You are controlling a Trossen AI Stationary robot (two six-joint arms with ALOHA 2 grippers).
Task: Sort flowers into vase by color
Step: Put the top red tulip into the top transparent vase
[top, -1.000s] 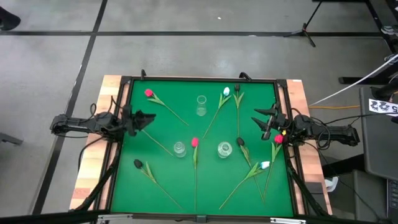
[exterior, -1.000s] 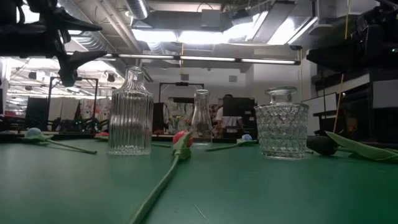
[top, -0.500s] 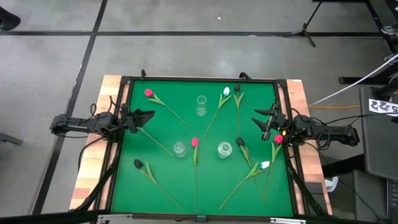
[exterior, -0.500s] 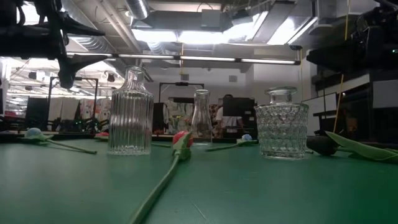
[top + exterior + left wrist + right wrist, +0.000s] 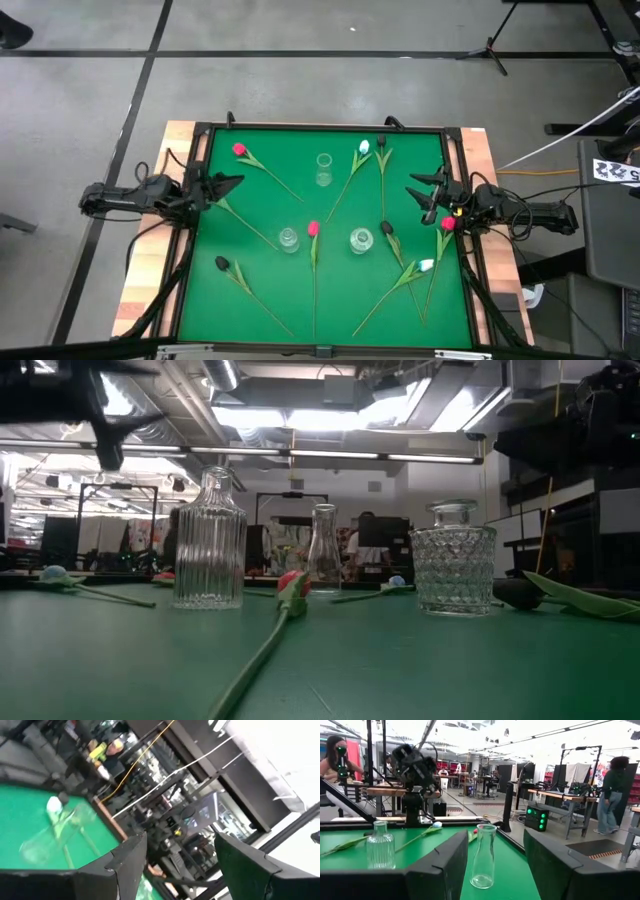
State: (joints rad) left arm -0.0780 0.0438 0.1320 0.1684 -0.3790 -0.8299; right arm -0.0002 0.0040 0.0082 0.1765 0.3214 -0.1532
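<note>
A: High view? Nine flowers (image 5: 313,229) flat across green tabletop (image 5: 330,140); three vases (image 5: 323,169) empty. Left end effector (image 5: 222,185) at left edge, right end effector (image 5: 428,196) at right edge: open, empty.

B: Low view? Vases unfilled. Sorting not begun; all nine left.

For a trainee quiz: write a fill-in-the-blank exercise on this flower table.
1. The number of glass vases standing on the green mat is ____.
2. The flower head nearest the right hand is ____ in colour.
3. Every flower, such as the red tulip between the two nearer vases, lies ____ the vases.
4. Both hands, left hand included, hold ____.

Missing words: three; red; outside; nothing
</note>
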